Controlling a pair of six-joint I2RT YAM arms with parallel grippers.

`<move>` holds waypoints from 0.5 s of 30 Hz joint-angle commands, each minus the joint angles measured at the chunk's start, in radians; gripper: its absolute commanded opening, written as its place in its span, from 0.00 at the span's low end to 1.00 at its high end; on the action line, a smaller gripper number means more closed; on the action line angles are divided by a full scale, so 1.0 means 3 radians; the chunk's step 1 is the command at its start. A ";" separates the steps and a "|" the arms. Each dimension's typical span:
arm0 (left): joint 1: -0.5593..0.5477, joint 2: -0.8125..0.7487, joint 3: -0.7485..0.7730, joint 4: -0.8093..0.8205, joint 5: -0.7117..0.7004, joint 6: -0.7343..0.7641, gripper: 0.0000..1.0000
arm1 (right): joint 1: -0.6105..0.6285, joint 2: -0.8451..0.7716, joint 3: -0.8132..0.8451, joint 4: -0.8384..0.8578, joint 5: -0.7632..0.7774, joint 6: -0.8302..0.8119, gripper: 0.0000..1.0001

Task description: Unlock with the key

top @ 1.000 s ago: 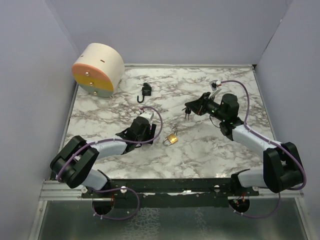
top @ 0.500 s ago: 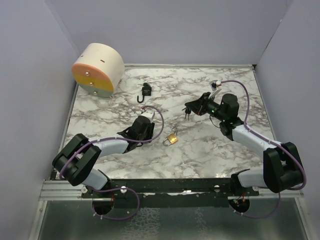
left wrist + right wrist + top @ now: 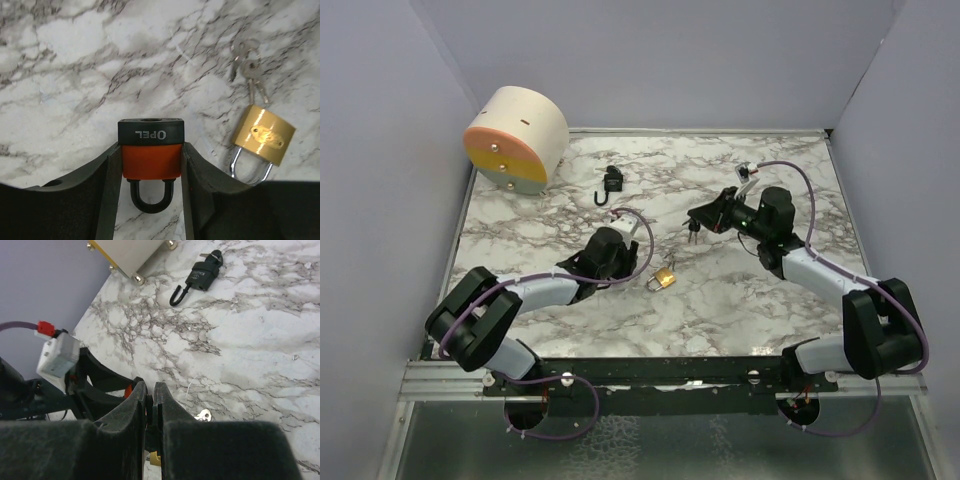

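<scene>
Orange padlock point(image 3: 151, 160) is pinched across its body by the jaws of the left gripper point(image 3: 151, 150), low over the marble surface point(image 3: 75, 60), with its shackle seated. The right gripper point(image 3: 698, 216) is held well apart to the right, jaws pressed together, apparently on a small dark key point(image 3: 692, 231); its wrist view does not confirm this.

Done: lock secured, key seemingly in hand. Left: key to be brought to the keyhole, inserted and turned, shackle released.

A brass padlock point(image 3: 263, 135) with its own keys and a black padlock point(image 3: 611, 183) lie unused.
</scene>
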 commanded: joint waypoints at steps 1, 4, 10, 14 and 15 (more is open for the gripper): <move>-0.0015 -0.0185 0.0136 0.0916 0.0361 0.0397 0.00 | -0.0018 0.0087 0.0139 -0.0052 -0.0165 -0.0044 0.01; -0.0021 -0.0156 0.0142 0.1275 0.0559 0.0716 0.00 | -0.0014 0.0086 0.0145 -0.0060 -0.0187 -0.0026 0.01; -0.0026 -0.0057 0.0091 0.1906 0.0815 0.1140 0.00 | -0.0008 0.0085 0.0168 -0.0027 -0.0324 0.0026 0.01; -0.0027 0.0046 0.0104 0.2056 0.1012 0.1417 0.00 | 0.0010 0.0052 0.0168 -0.0048 -0.0345 0.0019 0.01; -0.0026 0.0064 0.0109 0.2083 0.1058 0.1472 0.00 | 0.0021 0.0039 0.0168 -0.0054 -0.0338 0.0014 0.01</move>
